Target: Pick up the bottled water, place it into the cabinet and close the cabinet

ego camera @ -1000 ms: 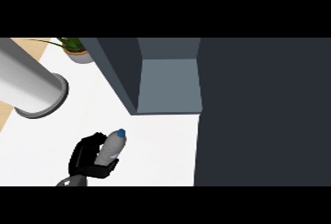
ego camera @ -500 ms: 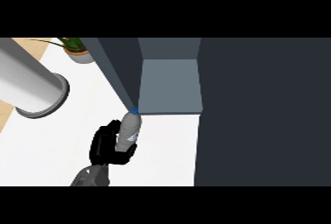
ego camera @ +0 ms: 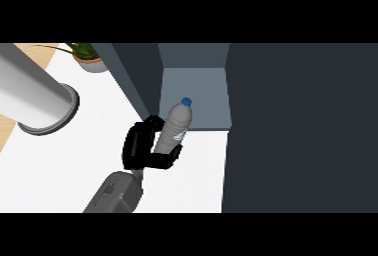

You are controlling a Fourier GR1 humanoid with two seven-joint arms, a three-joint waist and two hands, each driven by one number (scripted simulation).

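Your left hand (ego camera: pixel 148 145) has its fingers curled round the bottled water (ego camera: pixel 173 127), holding it by the lower body. The bottle's long axis runs from the hand toward one o'clock, blue cap leading, and the cap already sits over the front edge of the open cabinet (ego camera: pixel 196 95) floor. The cavity lies on at twelve to one o'clock, so push along that axis. Your right hand is out of sight.
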